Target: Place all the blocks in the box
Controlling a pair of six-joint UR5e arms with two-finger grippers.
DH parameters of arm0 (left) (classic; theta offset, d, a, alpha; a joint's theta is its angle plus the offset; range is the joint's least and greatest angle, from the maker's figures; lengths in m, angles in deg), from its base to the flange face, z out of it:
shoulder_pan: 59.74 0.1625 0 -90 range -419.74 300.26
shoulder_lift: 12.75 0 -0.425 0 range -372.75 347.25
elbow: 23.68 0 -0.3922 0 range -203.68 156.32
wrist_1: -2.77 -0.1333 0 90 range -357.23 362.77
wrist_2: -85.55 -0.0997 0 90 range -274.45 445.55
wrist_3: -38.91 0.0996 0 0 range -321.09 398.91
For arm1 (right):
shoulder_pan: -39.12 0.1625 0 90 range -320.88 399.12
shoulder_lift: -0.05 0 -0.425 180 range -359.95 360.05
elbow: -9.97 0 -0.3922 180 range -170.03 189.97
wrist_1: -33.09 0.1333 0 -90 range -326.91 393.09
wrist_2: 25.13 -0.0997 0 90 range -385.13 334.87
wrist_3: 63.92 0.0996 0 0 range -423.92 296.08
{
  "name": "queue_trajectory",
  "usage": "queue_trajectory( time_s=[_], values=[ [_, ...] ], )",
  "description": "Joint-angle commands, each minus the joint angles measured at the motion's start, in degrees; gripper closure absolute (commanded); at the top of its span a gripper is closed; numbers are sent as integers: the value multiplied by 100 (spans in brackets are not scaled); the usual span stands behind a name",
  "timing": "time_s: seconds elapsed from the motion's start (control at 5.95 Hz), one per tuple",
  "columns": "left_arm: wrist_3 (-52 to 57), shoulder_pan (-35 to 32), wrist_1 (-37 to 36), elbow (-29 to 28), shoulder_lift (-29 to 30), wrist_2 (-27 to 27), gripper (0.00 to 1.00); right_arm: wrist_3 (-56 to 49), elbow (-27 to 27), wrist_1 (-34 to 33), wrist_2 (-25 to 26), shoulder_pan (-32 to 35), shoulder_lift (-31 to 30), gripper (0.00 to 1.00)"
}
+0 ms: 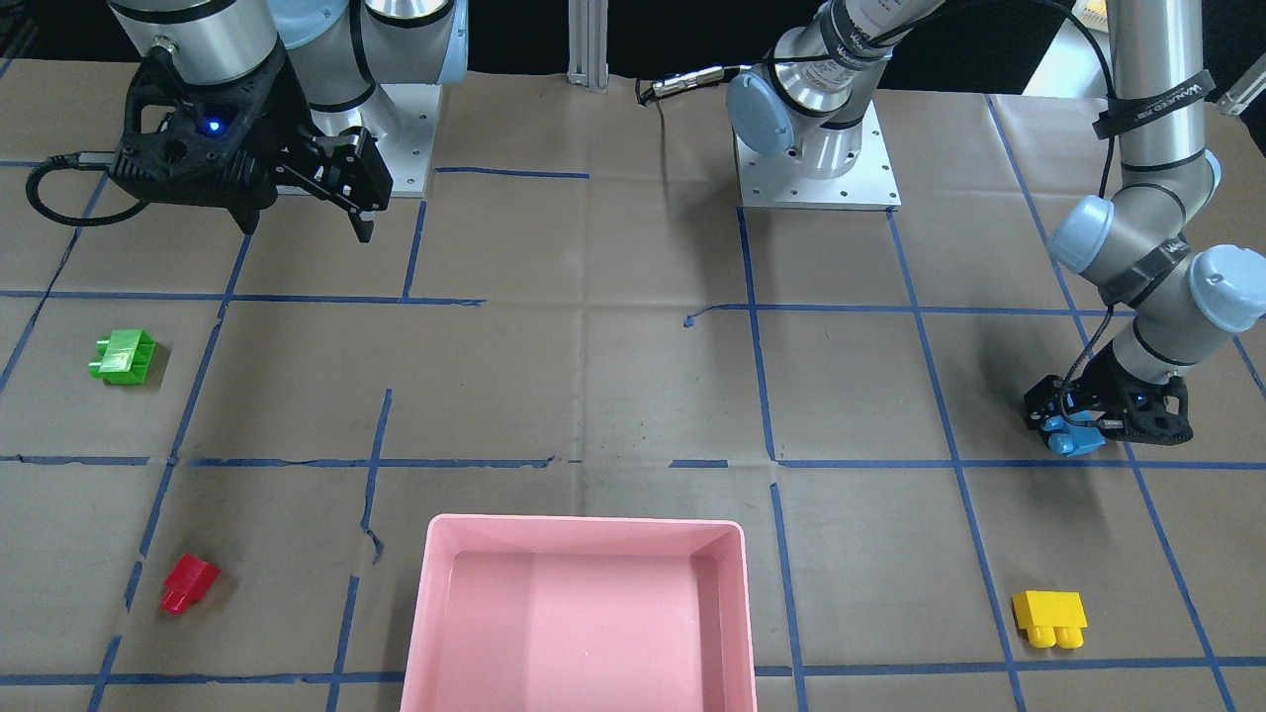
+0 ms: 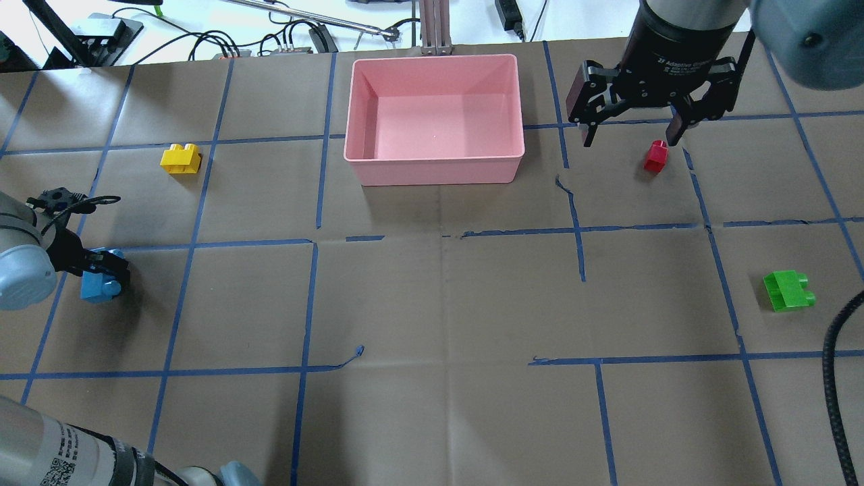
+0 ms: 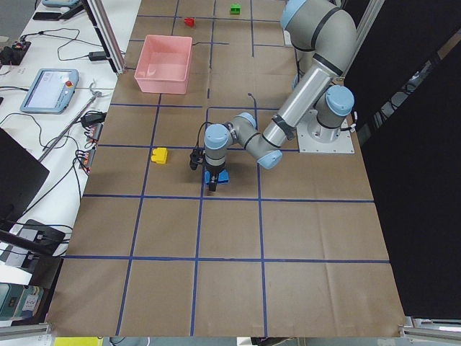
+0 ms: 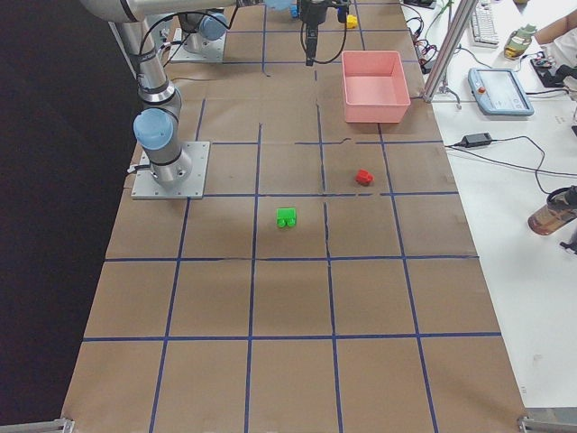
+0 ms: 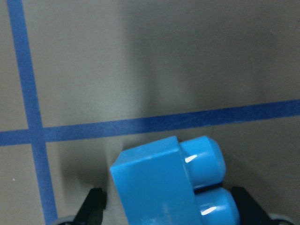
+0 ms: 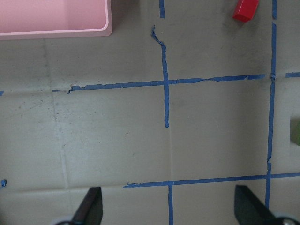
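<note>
Blue brick [image 5: 159,187] rests on the table [image 2: 432,304] at the lower centre of the left wrist view. It is straddled by the left gripper [image 1: 1073,435], whose jaws stand spread and grasp nothing yet. The right gripper [image 2: 631,138] hangs released and empty at the overhead view's upper right. The box [image 2: 432,162], upper centre, contains no brick.

Risk: one finger [image 5: 241,204] faces the rounded studs. Closing there may twist the brick or squeeze it out, and a weak hold may drop it short of the box.

Both fingertips and the brick's lower part are cut off at the frame's bottom edge, so contact cannot be confirmed.
</note>
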Motion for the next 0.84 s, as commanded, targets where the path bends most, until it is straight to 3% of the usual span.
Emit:
queue_trajectory(
  time_s=[0.0,0.17,0.34,0.67],
  values=[
    [40,11,7,-1,-67,39,54,0,9,-9,1,0,0,0],
    [58,11,7,-19,-67,57,88,0,0,0,1,0,0,0],
    [58,-6,15,-97,-85,48,100,0,0,0,1,0,0,0],
    [-29,-172,915,-473,-505,266,100,0,0,0,1,0,0,0]
  ],
)
